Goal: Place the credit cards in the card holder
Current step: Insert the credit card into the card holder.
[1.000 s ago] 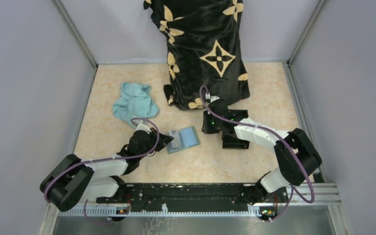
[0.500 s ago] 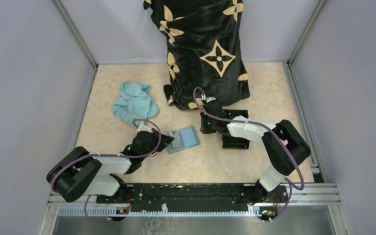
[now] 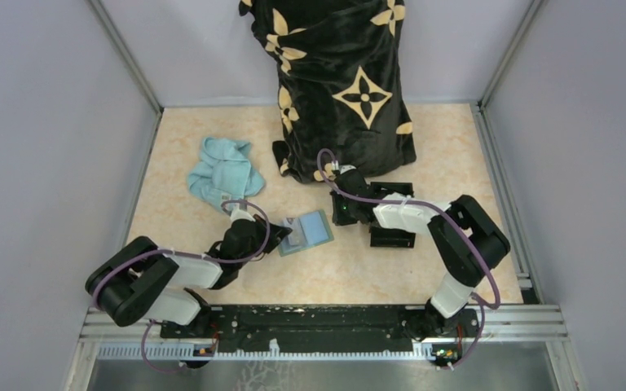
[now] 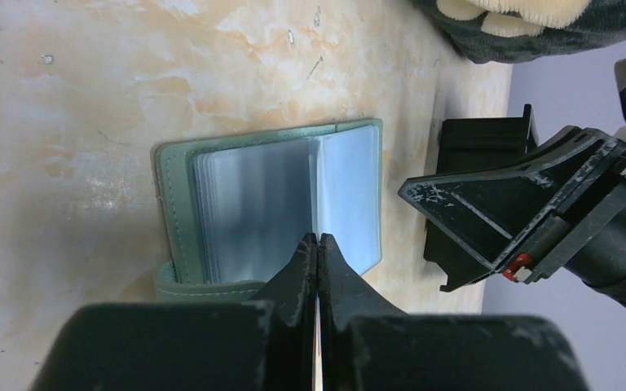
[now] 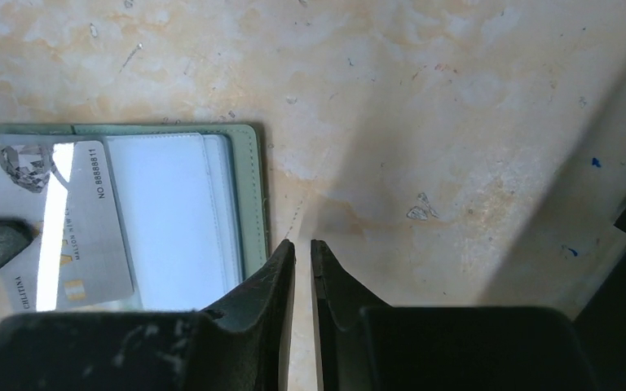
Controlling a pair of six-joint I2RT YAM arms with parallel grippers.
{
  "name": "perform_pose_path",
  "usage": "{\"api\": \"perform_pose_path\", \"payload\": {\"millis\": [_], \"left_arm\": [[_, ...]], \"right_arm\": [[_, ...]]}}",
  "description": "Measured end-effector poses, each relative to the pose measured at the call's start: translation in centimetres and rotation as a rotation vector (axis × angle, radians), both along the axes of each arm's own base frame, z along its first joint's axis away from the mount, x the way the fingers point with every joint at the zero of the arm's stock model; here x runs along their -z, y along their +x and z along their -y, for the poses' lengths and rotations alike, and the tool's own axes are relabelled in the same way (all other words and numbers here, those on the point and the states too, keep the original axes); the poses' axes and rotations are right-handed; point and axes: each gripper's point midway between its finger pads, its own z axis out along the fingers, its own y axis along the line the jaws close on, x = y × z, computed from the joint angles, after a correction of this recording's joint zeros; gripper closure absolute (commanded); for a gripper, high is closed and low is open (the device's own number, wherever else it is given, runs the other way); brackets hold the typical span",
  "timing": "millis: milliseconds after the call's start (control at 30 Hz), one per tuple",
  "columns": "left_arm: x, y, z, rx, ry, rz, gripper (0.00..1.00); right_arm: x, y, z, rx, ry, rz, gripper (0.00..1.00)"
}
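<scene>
Left claw (image 4: 318, 238) has its fingers pressed together, tips at the left edge of the open sage-green folding card holder (image 4: 175, 204), on its clear sleeves; cannot tell if anything is pinched. Card holder lies open on the beige marbled surface (image 3: 448, 163), centre of the overhead view. Pale silvery plastic card (image 5: 90, 236) sits over its left page in the right wrist view. Right claw (image 5: 302, 244) is a narrow gap apart, empty, just beside the holder's right edge. Black square box (image 3: 391, 238) lies right of centre; crumpled light blue cloth (image 3: 224, 171) lies upper left.
</scene>
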Motion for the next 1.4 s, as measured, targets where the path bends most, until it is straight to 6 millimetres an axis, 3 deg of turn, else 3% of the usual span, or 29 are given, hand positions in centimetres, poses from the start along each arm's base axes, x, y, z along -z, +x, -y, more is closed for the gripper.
{"api": "perform_pose_path", "payload": {"millis": [133,1033,1400], "left_arm": [[0.2,0.2,0.2,-0.01,-0.016,-0.007,1.0],[1.1,-0.8,1.6,-0.012,-0.09,-0.03,1.0],[1.3,-0.4,1.2,-0.064,-0.075,-0.019,1.0]], "right_arm": [[1.1,-0.1,-0.1,-0.002,-0.014,-0.016,0.87],[1.2,0.1,-0.7,-0.011,-0.01,0.004,0.88],[1.2,0.0,-1.0,-0.015,-0.012,0.01,0.89]]}}
